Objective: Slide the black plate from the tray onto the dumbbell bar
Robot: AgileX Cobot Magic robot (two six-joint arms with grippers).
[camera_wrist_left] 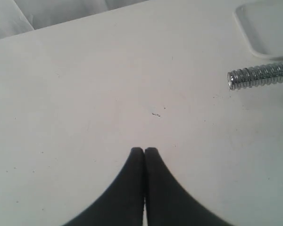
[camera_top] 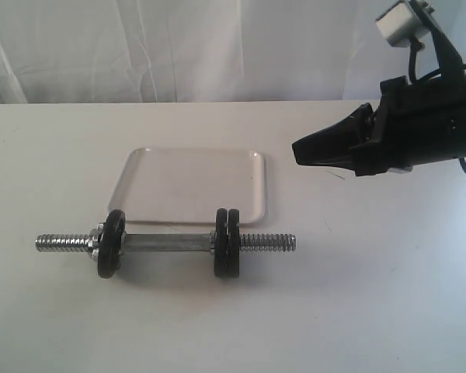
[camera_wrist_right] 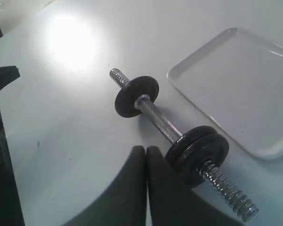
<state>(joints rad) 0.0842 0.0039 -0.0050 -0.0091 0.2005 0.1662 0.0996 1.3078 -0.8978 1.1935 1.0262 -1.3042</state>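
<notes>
The dumbbell bar (camera_top: 167, 242) lies on the white table in front of the tray (camera_top: 190, 183). Three alike black plates sit on the bar: one (camera_top: 110, 244) near its left end, and a pair (camera_top: 227, 242) pressed together near its right end. The white tray holds nothing. My right gripper (camera_top: 297, 150) hangs shut and empty above the table, right of the tray. In the right wrist view, its tips (camera_wrist_right: 145, 149) are beside the paired plates (camera_wrist_right: 198, 150). My left gripper (camera_wrist_left: 144, 150) is shut and empty over bare table, with the bar's threaded end (camera_wrist_left: 259, 75) ahead.
A white cloth backdrop (camera_top: 179, 47) hangs behind the table's far edge. A grey camera block (camera_top: 400, 23) rides on top of the right arm. Dark shapes (camera_wrist_right: 0, 80) stand at the edge of the right wrist view.
</notes>
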